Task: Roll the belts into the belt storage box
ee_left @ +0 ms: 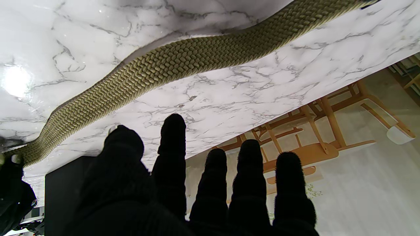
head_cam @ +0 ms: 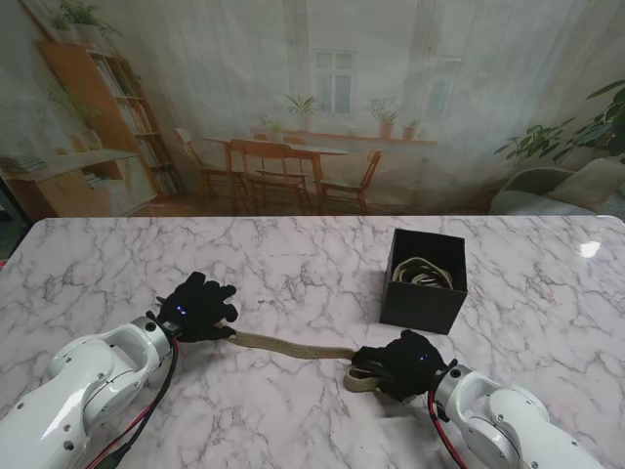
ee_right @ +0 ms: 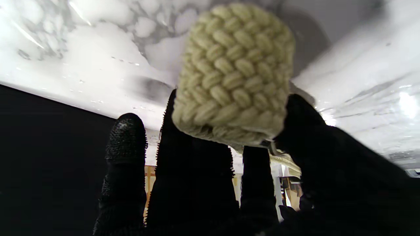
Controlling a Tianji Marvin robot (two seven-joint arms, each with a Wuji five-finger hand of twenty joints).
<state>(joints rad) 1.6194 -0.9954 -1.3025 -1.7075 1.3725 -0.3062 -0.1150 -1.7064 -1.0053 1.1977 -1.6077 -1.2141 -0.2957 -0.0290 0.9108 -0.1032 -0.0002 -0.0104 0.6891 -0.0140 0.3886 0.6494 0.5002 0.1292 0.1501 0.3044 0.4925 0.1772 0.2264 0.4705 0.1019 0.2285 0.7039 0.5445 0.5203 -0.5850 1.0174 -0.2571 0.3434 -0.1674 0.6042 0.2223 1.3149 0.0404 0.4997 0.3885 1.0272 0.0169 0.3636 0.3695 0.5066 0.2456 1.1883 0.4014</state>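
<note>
Olive woven belt (head_cam: 293, 345) lies flat across the marble bench (head_cam: 293, 264), running between both hands. Right hand (head_cam: 405, 363) clamped on the folded belt end, just nearer to me than the black storage box (head_cam: 423, 305), which already holds a coiled belt (head_cam: 422, 273). Left hand (head_cam: 198, 306) fingers (ee_left: 249, 164) spread apart, resting at the other end, gripping nothing.
</note>
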